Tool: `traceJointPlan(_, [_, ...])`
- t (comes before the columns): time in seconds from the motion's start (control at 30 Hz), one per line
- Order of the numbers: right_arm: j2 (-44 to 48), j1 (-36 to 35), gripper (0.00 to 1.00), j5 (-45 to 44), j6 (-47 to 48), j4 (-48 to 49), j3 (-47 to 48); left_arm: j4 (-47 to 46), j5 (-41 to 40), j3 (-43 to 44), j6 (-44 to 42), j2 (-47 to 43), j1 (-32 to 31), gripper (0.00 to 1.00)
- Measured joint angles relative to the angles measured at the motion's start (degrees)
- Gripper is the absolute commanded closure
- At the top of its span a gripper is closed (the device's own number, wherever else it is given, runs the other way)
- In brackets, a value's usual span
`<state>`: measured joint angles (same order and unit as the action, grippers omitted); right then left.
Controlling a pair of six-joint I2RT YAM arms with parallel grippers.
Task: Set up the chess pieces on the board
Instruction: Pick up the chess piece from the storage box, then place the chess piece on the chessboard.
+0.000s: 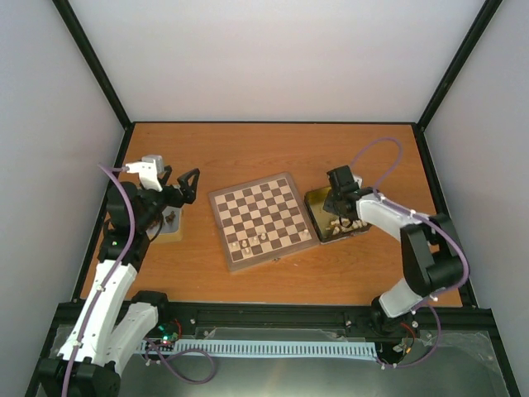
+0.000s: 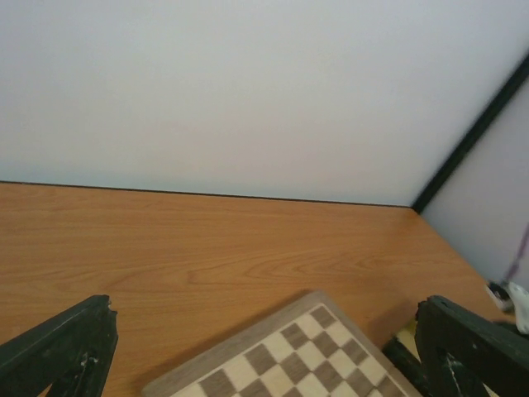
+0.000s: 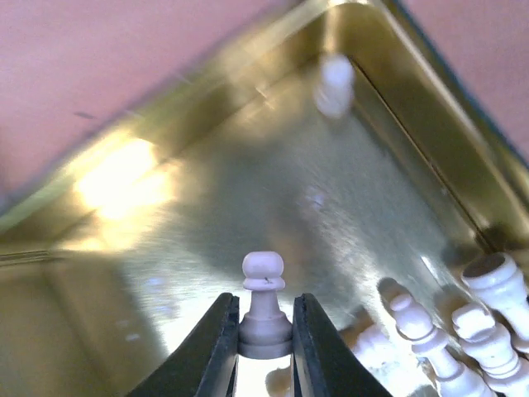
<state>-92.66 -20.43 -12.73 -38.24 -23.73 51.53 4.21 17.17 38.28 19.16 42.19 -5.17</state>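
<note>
In the right wrist view my right gripper (image 3: 264, 335) is shut on the base of a cream-white pawn (image 3: 263, 285), which stands upright between the fingers over the floor of the gold tin (image 3: 190, 99). More white chess pieces (image 3: 463, 331) lie heaped in the tin's right corner, and one (image 3: 335, 83) stands alone at the far wall. From above, the right gripper (image 1: 337, 201) is inside the tin (image 1: 315, 198), just right of the board (image 1: 273, 198). A few white pieces (image 1: 249, 242) stand near the board's front edge. My left gripper (image 1: 183, 184) hangs open left of the board, holding nothing.
A small tray (image 1: 171, 229) with dark pieces sits under the left arm near the table's left edge. The left wrist view shows the board's far corner (image 2: 306, 347), bare wooden table (image 2: 207, 248) behind it and the white back wall. Black frame posts stand at the corners.
</note>
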Motion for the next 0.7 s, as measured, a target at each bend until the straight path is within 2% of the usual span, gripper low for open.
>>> traceJointPlan(0.17, [9.79, 0.0, 0.85, 5.64, 5.68, 3.21, -0.02, -3.78, 9.88, -0.17, 1.09, 2.51, 0.0, 0.0])
traceJointPlan(0.3, [14.86, -0.02, 0.84, 15.21, 10.95, 7.39, -0.46, -5.49, 16.81, -0.09, 3.58, 5.11, 0.0, 0.0])
traceJointPlan(0.5, [17.92, -1.92, 0.84, 34.32, 17.05, 15.85, -2.12, -8.68, 27.5, 1.4, 14.86, 11.65, -0.98, 0.04])
traceJointPlan(0.7, [17.77, -6.95, 0.83, 50.25, 21.55, 22.01, -2.01, -9.14, 33.48, 2.12, 25.75, 15.93, -3.89, 0.08])
